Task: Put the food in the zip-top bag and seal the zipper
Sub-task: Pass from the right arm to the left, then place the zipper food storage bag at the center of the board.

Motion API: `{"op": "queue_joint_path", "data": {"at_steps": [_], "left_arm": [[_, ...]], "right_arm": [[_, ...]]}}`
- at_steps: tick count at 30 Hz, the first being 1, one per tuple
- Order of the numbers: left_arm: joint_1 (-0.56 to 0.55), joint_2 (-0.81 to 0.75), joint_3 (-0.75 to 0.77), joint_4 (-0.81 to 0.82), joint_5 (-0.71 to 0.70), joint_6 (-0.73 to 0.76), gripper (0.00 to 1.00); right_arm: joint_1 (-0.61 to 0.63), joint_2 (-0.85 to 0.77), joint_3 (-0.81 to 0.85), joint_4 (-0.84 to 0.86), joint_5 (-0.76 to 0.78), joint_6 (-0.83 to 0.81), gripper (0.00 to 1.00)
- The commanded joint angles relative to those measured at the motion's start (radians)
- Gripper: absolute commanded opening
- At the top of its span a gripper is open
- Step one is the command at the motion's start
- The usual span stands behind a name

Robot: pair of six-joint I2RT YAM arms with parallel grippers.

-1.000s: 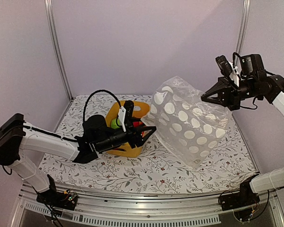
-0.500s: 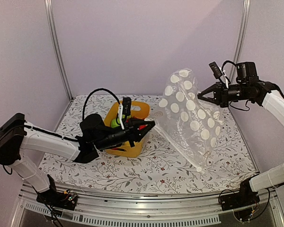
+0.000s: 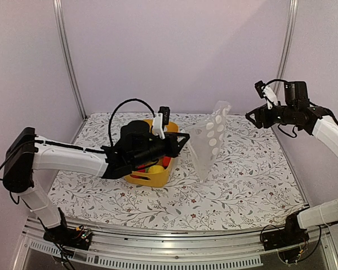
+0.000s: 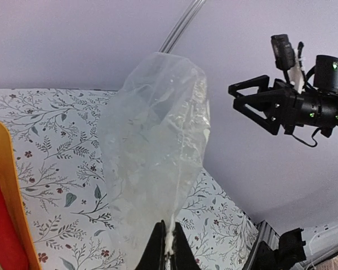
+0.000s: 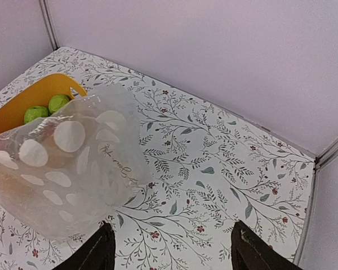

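Clear bag (image 3: 209,140) hangs pinched in my left fingers (image 4: 156,252), right fingers (image 5: 97,252) apart and empty; next I'd spread its mouth for the food (image 3: 155,168).

- A yellow basket (image 3: 150,180) stands upright on my counter (image 3: 242,185), left of its middle.
- The counter wears a white cloth printed with leafy twigs and small red flowers.
- Plain lilac walls (image 3: 174,50) close in the back and both sides.
- Two metal poles (image 3: 67,56) rise at the back corners.
- A grooved metal rail (image 3: 174,247) runs along the near edge.
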Motion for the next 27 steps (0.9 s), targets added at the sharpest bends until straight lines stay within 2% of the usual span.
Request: {"op": "queue_joint_path", "data": {"at_steps": [1,4,8,10,11,14,15,17,20,22,24,27], "left_arm": [[0.002,0.124,0.086,-0.162,-0.034,-0.100,0.01],[0.009,0.184,0.147,-0.139,0.032,-0.149,0.01],[0.016,0.223,0.172,-0.059,0.039,-0.254,0.04],[0.022,0.238,0.175,-0.045,0.019,-0.314,0.11],[0.026,0.246,0.182,-0.053,0.017,-0.341,0.18],[0.037,0.270,0.224,-0.121,0.049,-0.356,0.54],[0.039,0.269,0.246,-0.180,0.051,-0.344,0.67],[0.035,0.235,0.260,-0.284,0.025,-0.270,0.77],[0.020,0.107,0.191,-0.397,-0.121,-0.152,0.84],[0.018,-0.007,0.111,-0.411,-0.217,-0.042,0.85],[0.015,-0.133,0.025,-0.414,-0.309,0.062,0.92],[0.017,-0.303,-0.109,-0.413,-0.439,0.145,1.00]], "right_arm": [[-0.001,-0.106,-0.012,0.034,0.226,-0.027,0.71],[-0.001,-0.142,-0.009,0.032,0.267,-0.049,0.73],[0.001,-0.196,-0.034,-0.001,0.080,-0.090,0.61],[0.022,-0.190,-0.058,-0.029,-0.008,-0.102,0.54],[0.042,-0.179,-0.073,-0.035,-0.016,-0.110,0.52],[0.129,-0.115,-0.116,-0.046,0.002,-0.149,0.44],[0.158,-0.093,-0.132,-0.042,0.007,-0.157,0.42],[0.206,-0.056,-0.158,-0.030,0.014,-0.174,0.40],[0.279,-0.023,-0.179,-0.017,0.027,-0.207,0.41],[0.343,0.006,-0.181,-0.016,0.049,-0.240,0.40],[0.406,0.035,-0.182,-0.010,0.088,-0.265,0.41],[0.490,0.084,-0.180,0.021,0.164,-0.287,0.44]]}}
